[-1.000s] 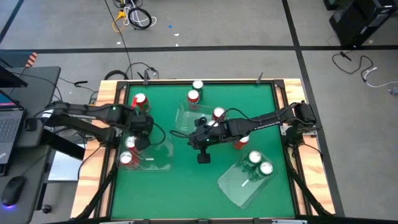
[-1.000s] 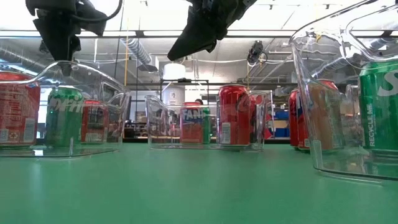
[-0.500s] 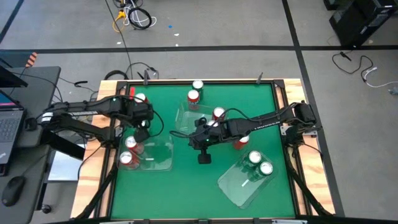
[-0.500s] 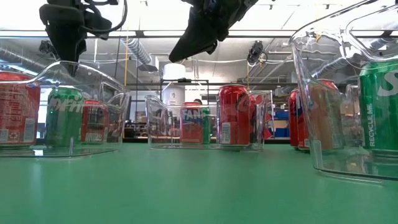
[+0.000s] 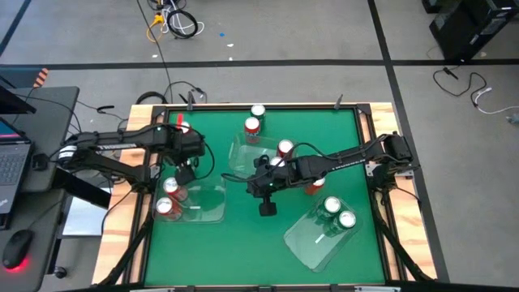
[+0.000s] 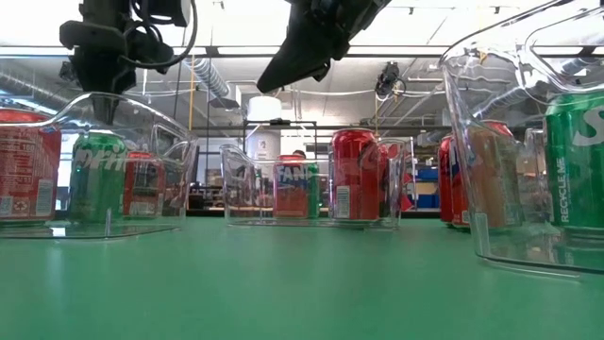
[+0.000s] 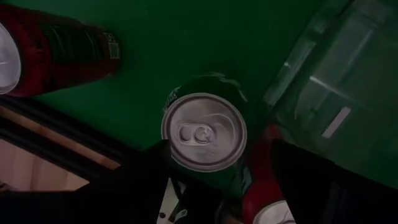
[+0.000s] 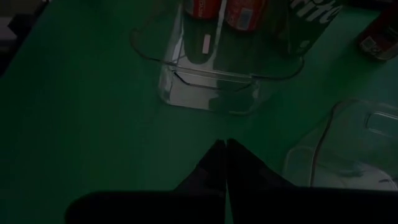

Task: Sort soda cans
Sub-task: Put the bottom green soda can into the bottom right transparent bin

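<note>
A green desk (image 5: pixel 243 235) stands on grey floor. The left claw (image 5: pixel 185 172) hangs open above a green can (image 7: pixel 205 134), which its wrist view shows, standing outside the left bin (image 5: pixel 203 203). The right claw (image 5: pixel 267 208) is shut at mid-desk. From above, ten can tops show; the low view adds green cans (image 6: pixel 97 178) that the arm hides. Three clear bins.
</note>
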Motion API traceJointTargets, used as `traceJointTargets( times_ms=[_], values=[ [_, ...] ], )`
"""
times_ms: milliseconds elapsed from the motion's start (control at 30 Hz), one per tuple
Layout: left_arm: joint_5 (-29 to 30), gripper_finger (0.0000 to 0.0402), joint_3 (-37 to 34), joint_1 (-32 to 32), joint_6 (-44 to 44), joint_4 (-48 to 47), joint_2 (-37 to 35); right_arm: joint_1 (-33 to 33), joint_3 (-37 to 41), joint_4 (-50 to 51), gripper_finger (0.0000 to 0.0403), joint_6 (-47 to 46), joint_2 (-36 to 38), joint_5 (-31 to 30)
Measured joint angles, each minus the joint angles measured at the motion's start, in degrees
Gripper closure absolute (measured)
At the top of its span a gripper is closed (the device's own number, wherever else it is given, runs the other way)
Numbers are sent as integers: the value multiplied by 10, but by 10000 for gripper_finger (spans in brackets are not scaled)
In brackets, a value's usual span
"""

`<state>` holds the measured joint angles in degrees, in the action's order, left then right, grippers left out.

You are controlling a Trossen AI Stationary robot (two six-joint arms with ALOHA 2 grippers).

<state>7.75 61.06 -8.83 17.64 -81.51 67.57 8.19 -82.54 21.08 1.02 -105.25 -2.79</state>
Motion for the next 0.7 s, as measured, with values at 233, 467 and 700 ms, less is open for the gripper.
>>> traceJointTargets(
  times_ms=[233, 467, 700],
  values=[
    [-10, 121, -9, -23, -24, 4, 0, 1, 0, 4, 402, 0, 0, 9],
    [-27, 121, -45, -40, -42, 14, 0, 3, 0, 4, 402, 0, 0, 14],
    [-17, 121, -50, -47, -56, 29, -1, 3, 0, 3, 401, 0, 0, 14]
  ],
)
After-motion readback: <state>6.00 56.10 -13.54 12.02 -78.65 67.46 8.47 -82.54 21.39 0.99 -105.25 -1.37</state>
